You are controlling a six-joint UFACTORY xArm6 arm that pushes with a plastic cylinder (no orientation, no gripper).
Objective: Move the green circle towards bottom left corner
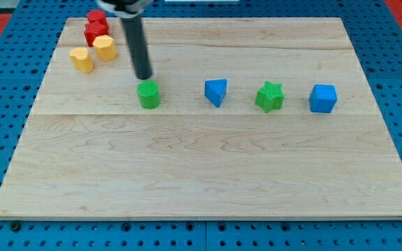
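Tip (144,77) just above green circle (149,95), on the far-edge side, apparently not touching.
Green circle sits left of bench (201,167) centre, well away from the bottom left corner; no pincer on this rod, nothing held.

Eight blocks are sitting on the tabletop (208,181). Two are showing red (97,17) (95,32), two yellow (82,59) (104,47), two green, a circle (148,95) and a star (269,97), and two blue, a triangle (216,91) and a cube (322,98).
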